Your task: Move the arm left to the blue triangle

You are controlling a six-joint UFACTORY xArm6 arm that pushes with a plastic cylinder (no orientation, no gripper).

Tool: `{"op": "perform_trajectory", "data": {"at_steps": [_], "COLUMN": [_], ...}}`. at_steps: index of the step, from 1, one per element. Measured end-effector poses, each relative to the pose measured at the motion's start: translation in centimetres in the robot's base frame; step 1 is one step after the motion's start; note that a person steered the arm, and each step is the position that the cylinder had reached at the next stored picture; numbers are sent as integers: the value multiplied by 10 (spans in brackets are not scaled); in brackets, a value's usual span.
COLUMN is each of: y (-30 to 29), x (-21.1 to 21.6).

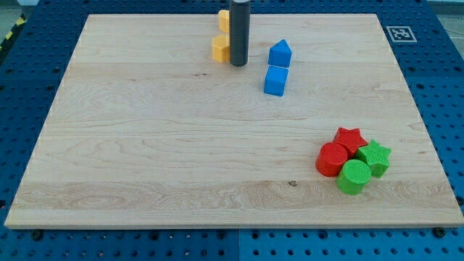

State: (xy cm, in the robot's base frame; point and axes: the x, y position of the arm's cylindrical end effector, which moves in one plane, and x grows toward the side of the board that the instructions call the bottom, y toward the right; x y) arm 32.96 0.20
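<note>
The blue triangle (280, 53), a house-like pointed block, sits near the view's top, right of centre. A blue cube (275, 80) lies just below it. My tip (238, 63) at the end of the dark rod rests on the board a short way left of the blue triangle, not touching it. Directly left of the tip, touching or nearly touching it, is a yellow block (221, 48). A second yellow block (224, 19) is partly hidden behind the rod higher up.
A cluster lies at the view's lower right: a red star (350, 138), a red cylinder (332, 159), a green star (375, 156) and a green cylinder (354, 177). The wooden board (145, 145) sits on a blue perforated table.
</note>
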Motion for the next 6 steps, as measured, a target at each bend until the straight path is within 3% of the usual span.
{"op": "perform_trajectory", "data": {"at_steps": [2,4,6], "y": [-22,-53,-57], "x": [-34,-30,-52]}}
